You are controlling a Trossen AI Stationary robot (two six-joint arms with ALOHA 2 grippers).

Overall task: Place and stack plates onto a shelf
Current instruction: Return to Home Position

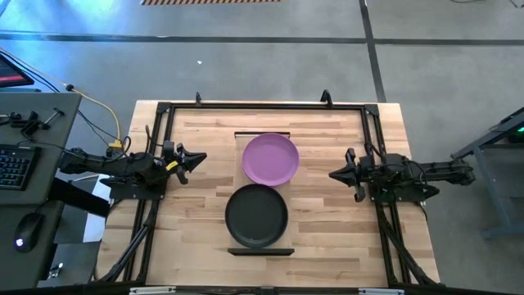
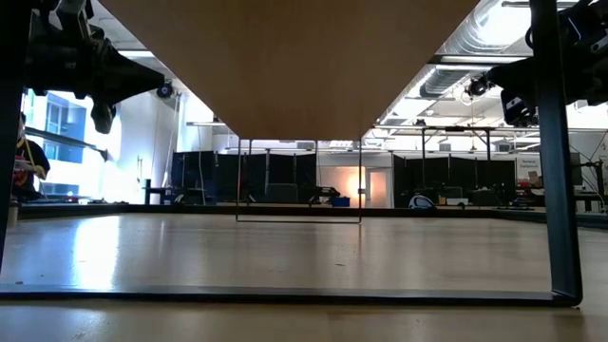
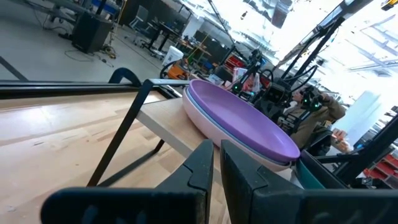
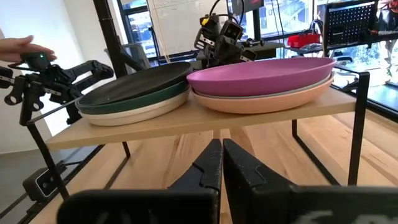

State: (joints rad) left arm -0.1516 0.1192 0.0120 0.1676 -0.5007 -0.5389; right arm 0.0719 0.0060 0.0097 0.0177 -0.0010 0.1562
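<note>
Well, we see purple plate (image 1: 270,158) and black plate (image 1: 256,215) atop stacks on the shelf (image 4: 186,127) (side by side); left gripper (image 1: 199,157), right gripper (image 1: 333,174) flank them, pinched closed.

1. The shelf (image 1: 260,251) runs down the middle of my table (image 1: 196,246), between the two arms, and I can see its dark end trim at front and back.
2. The purple plate (image 1: 270,158) sits at the shelf's back end and the black plate (image 1: 256,215) at its front end. Their rims lie just beside each other, and I cannot tell if they touch.
3. My left gripper (image 1: 196,158) points at the purple plate from the side, clear of it.
4. My right gripper (image 1: 334,174) faces the plates from the opposite side, also clear.
5. Off the table's left edge, a keyboard (image 1: 12,166) and a mouse (image 1: 30,228) lie on a side desk, and a yellow cable (image 1: 105,111) trails toward the left arm.
</note>
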